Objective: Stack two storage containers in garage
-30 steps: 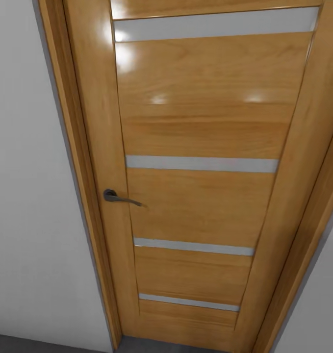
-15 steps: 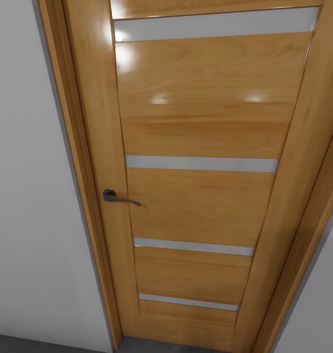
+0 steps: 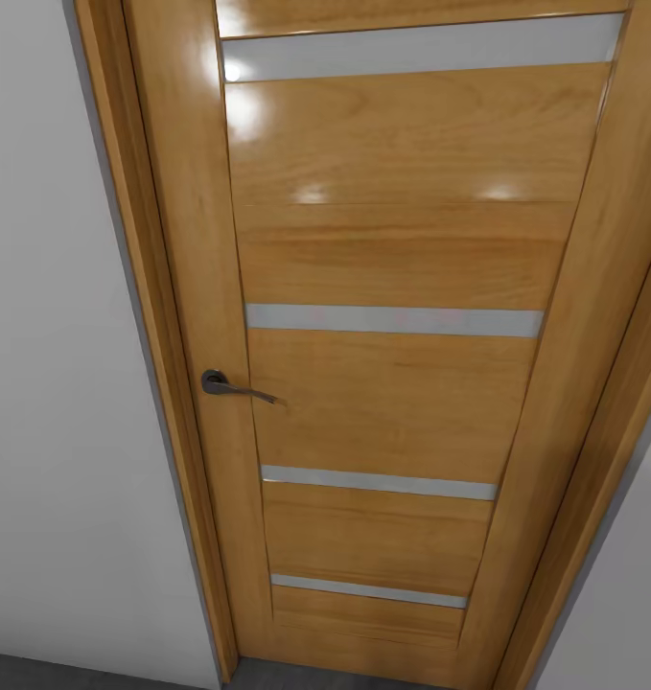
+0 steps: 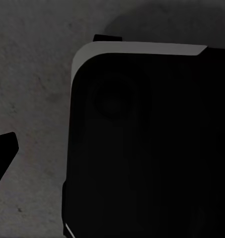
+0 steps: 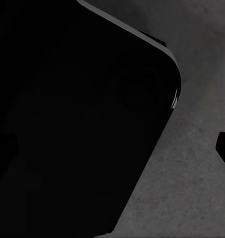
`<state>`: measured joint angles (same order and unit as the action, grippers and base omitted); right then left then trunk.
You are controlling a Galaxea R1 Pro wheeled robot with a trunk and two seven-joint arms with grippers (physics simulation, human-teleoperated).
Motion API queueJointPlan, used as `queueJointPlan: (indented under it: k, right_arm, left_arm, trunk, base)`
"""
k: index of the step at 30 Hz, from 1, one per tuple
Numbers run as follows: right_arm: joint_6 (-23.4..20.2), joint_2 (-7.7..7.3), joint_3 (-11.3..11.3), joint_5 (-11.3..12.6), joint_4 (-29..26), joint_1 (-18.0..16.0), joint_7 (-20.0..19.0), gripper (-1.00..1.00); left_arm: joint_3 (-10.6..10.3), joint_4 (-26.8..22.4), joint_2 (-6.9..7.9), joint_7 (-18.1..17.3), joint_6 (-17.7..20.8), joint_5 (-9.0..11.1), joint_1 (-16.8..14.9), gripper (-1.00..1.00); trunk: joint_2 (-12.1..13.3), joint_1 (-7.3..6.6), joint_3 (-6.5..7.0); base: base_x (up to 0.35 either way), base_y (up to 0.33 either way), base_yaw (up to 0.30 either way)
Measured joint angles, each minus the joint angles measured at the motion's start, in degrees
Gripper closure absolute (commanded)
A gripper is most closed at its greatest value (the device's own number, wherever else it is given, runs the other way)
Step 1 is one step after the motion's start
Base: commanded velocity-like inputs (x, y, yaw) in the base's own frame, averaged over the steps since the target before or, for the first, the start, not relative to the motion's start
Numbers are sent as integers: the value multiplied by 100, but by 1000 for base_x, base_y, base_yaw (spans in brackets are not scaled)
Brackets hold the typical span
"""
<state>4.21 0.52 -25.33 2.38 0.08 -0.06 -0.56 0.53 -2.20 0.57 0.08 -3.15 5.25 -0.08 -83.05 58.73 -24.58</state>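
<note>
The way ahead is blocked by a closed wooden door, flanked by white walls.

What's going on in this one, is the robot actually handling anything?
Nothing is being handled. The head camera faces a closed wooden door with pale horizontal strips and a dark lever handle at its left edge, set in a white wall. Both wrist cameras look down at rough dark grey floor, with a large black rounded body in front. No storage container appears, and the grippers' state cannot be judged.
</note>
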Motion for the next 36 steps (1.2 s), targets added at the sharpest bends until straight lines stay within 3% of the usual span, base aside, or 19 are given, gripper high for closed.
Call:
queueJointPlan:
  k: [17,20,23,25,27,31,36]
  right_arm:
    - [2,-23,-37,-77,-1,0,59,-100]
    - [2,-66,-44,-79,-243,-12,64,-100]
    - [-195,-97,-56,-85,-1714,-21,42,-100]
    - [-435,-132,-52,-84,-2268,-19,41,-100]
    - [-1029,-247,-49,-85,-3123,-19,31,-100]
    - [-1740,-331,-60,-89,-4176,-19,26,-100]
    - [-2103,-354,-60,-177,-4927,-29,29,-100]
  left_arm:
    - [-2,0,-10,11,-2,-7,0,-100]
    - [-4,1,-12,45,0,-4,0,-100]
    - [-8,2,-12,56,-1,-4,0,-100]
    - [-8,2,-13,54,1,-6,0,-100]
    - [-8,2,-13,57,-3,-6,0,-100]
    - [-7,2,-14,54,-21,-8,0,-100]
    - [-1,2,-13,52,-78,-8,0,-100]
  trunk:
    - [0,0,0]
    - [0,0,1]
    - [0,0,2]
    - [0,0,1]
    - [1,0,2]
    - [1,0,2]
    - [1,0,2]
  base:
    - [0,0,0]
    - [0,0,0]
    - [0,0,0]
    - [0,0,0]
    - [0,0,0]
    - [0,0,0]
    - [0,0,0]
